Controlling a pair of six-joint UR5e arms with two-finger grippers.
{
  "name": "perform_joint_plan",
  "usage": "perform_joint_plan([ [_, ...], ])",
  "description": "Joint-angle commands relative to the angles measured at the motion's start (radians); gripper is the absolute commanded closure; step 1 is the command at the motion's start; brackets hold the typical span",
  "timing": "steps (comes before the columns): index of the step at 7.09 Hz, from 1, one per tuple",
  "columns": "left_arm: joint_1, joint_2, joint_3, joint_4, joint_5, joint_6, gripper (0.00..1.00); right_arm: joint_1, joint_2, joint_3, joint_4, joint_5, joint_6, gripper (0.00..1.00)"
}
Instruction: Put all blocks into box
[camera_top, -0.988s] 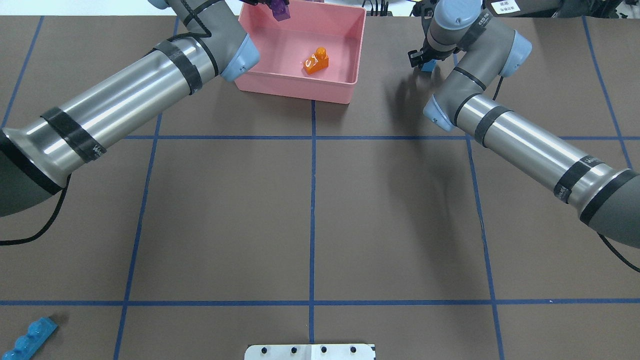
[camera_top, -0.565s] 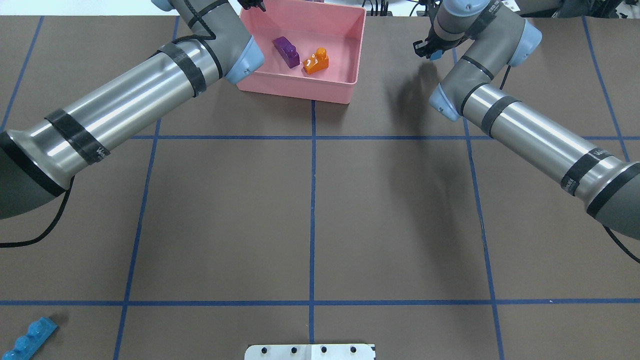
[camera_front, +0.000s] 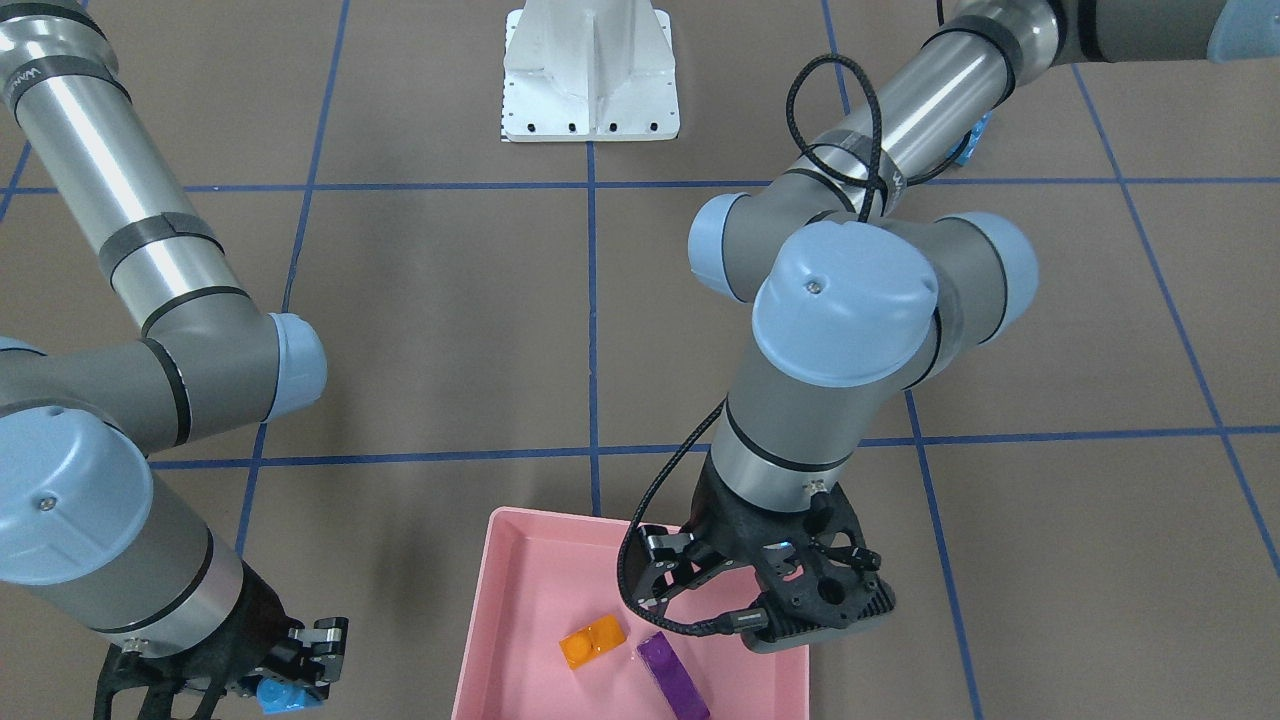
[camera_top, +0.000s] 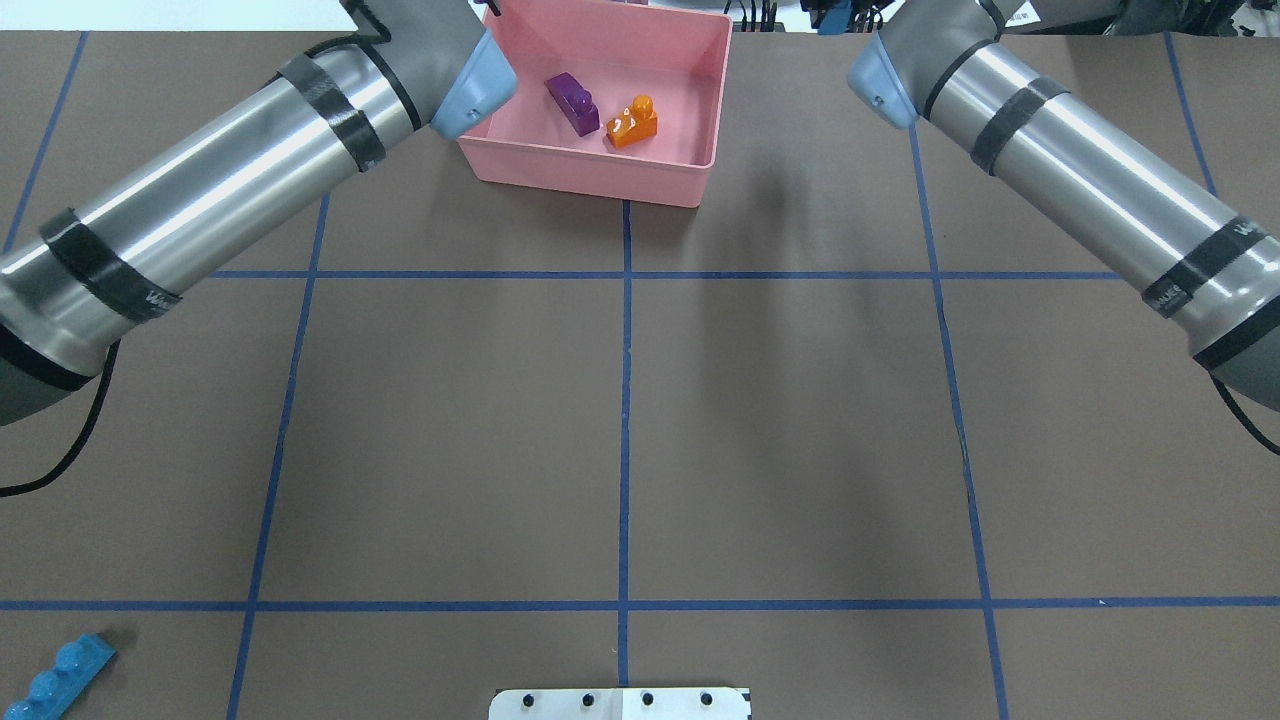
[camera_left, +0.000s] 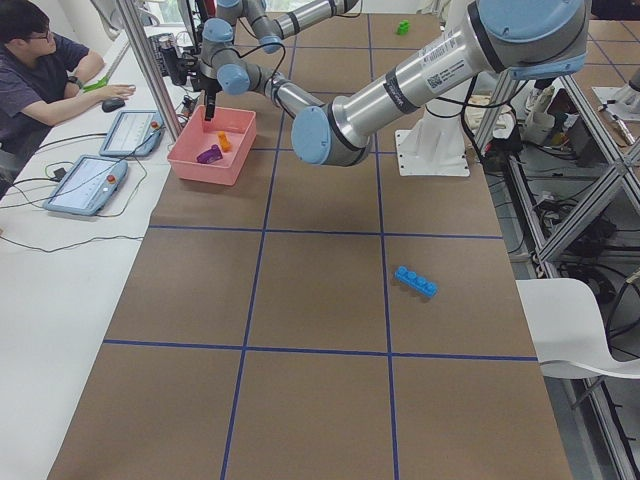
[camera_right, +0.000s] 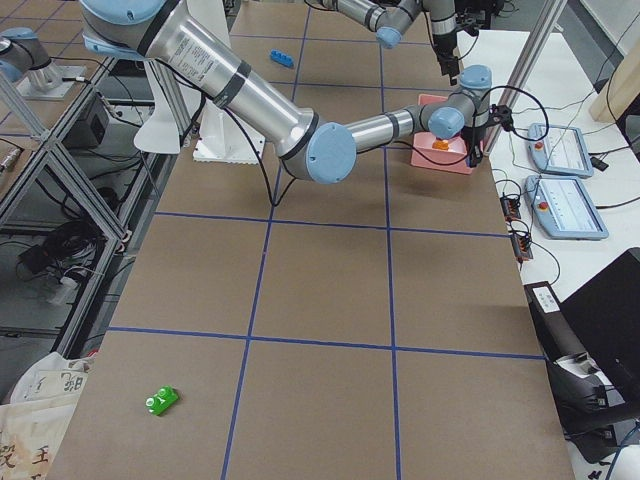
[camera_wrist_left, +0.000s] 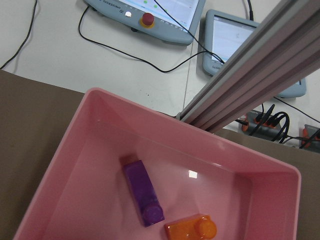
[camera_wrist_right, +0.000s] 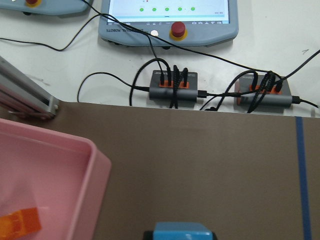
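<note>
The pink box stands at the far middle of the table. The purple brick and the orange brick lie inside it, as the left wrist view shows too, purple and orange. My left gripper hangs open and empty above the box. My right gripper is shut on the short blue brick, held in the air beside the box; the brick shows at the bottom of the right wrist view. The long blue brick lies near the table's near left corner. The green brick lies far off on the right side.
The white pedestal base sits at the near middle edge. Beyond the table's far edge are control tablets, cables and a metal post. An operator sits there.
My left gripper has let go of the purple brick, which now lies in the box beside the orange one. Both arms have pulled up and away; the right still carries the short blue brick.
</note>
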Motion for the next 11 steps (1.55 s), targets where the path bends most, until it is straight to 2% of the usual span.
perform_joint_plan([
  [1,-0.027,0.191,-0.325,0.346,-0.022,0.312,0.00,-0.045,0.068,0.004,-0.010,-0.001,0.157,1.00],
  [2,-0.028,0.346,-0.486,0.385,-0.020,0.407,0.00,-0.086,0.099,-0.009,-0.007,-0.066,0.162,1.00],
  [4,-0.027,0.674,-0.779,0.387,-0.023,0.521,0.00,-0.169,0.157,-0.092,0.022,-0.243,0.174,1.00],
  [5,-0.027,0.811,-0.891,0.387,-0.026,0.570,0.00,-0.206,0.157,-0.149,0.121,-0.310,0.175,1.00],
  [6,-0.027,0.914,-0.985,0.384,-0.028,0.572,0.00,-0.230,0.177,-0.202,0.175,-0.360,0.178,1.00],
  [7,-0.027,0.999,-1.045,0.381,-0.028,0.572,0.00,-0.240,0.186,-0.204,0.178,-0.362,0.178,1.00],
  [8,-0.027,1.054,-1.075,0.375,-0.029,0.573,0.00,-0.247,0.196,-0.204,0.180,-0.362,0.180,0.91],
  [9,-0.024,1.118,-1.107,0.355,-0.040,0.573,0.00,-0.254,0.200,-0.204,0.180,-0.362,0.194,0.27],
  [10,-0.015,1.221,-1.109,0.250,-0.061,0.573,0.00,-0.252,0.205,-0.204,0.177,-0.359,0.210,0.00],
  [11,-0.002,1.348,-1.107,0.070,-0.064,0.560,0.00,-0.240,0.223,-0.203,0.171,-0.327,0.232,0.00],
])
